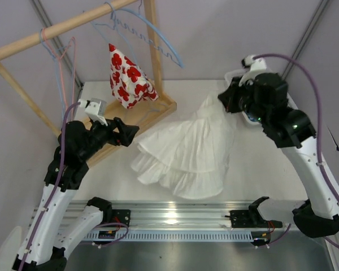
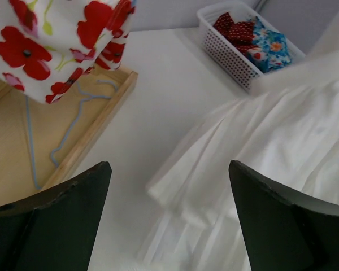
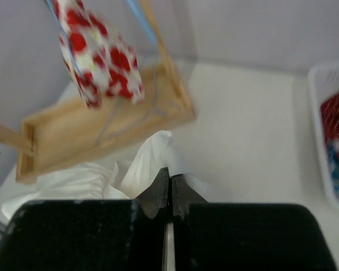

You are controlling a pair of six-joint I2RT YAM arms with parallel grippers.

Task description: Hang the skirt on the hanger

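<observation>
Broadly, the white table [image 1: 260, 180] fills a pale-walled enclosure. Most of its surface is bare, so there is room to drag cloth across it.

The wooden rack [image 1: 62, 25] stands at the far left corner, with its tray base resting on the table.

The white skirt [image 1: 186, 152] is spread over the middle of the table. Its long axis runs on a diagonal, with the narrow waist end raised toward the far right and the ruffled hem fanned out toward the near left. The rack therefore lies to the left of the skirt, on the hem side and away from the waist.

A poppy-print garment [image 1: 129, 79] hangs from the rack above the tray. A white basket [image 2: 237, 62] of coloured cloth sits by the skirt's waist end.

A blue hanger [image 1: 164, 40] hangs empty on the rail, and another thin blue one [image 2: 68, 131] lies loose in the tray. I cannot tell which of them is meant for the skirt.

The right end effector [image 3: 169, 180] has its fingers pressed together and appears to be pinching the skirt's waist. The left end effector [image 1: 130, 134] is spread wide, empty, and aimed rightward at the hem's edge just beside it. It is the nearer of the two to the rack. The coming move likely depends on laying the skirt out on the table.
</observation>
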